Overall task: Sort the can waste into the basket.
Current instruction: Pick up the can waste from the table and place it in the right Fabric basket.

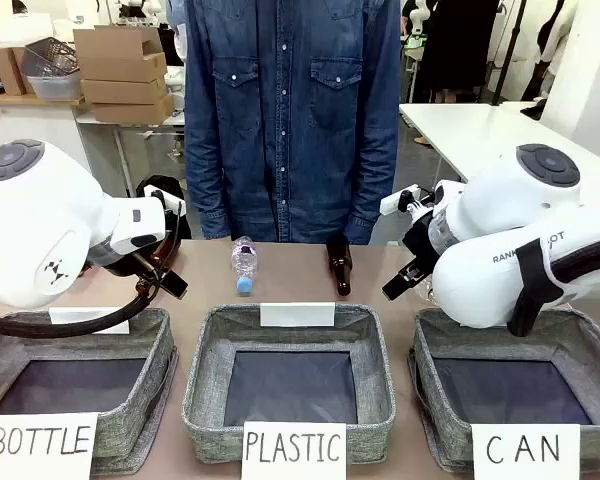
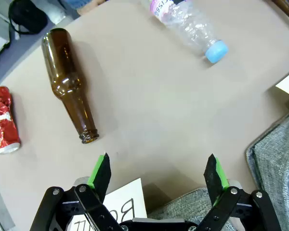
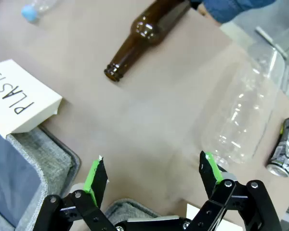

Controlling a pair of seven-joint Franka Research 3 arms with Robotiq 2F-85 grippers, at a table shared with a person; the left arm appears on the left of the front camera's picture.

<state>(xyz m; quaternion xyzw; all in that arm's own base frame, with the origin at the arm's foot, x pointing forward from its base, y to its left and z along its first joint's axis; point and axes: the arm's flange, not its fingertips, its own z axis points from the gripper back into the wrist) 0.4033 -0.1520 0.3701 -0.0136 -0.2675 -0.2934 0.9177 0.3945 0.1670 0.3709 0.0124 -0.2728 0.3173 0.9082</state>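
Left wrist view: the left gripper (image 2: pixel 157 163) is seen with jaws spread wide and nothing between them, hovering over bare table. The red can (image 2: pixel 4 119), crumpled, is lying on its side near the table edge, just beside a brown bottle (image 2: pixel 70 84) and well off the jaw line. In the right wrist view the right gripper (image 3: pixel 151 161) is likewise wide open and empty. The black can (image 3: pixel 285 147) is lying at the frame edge there, just beyond a large clear bottle (image 3: pixel 245 115). The CAN basket (image 1: pixel 510 392) is set at the robot's right, under the right arm, with no can seen in it. The step is judged to be the approach, with nothing picked yet. The black can is probably best taken by the right arm: jaws centred over the body, closed across its short axis, and kept off the large clear bottle, which would likely roll if nudged. The red can is better gripped mid-body, since the dented wall may slip. Counted: cans two; brown bottles two, with the second brown bottle (image 3: pixel 144 36) near table centre; clear bottles two, the blue-capped bottle (image 2: pixel 188 26) included; baskets three.
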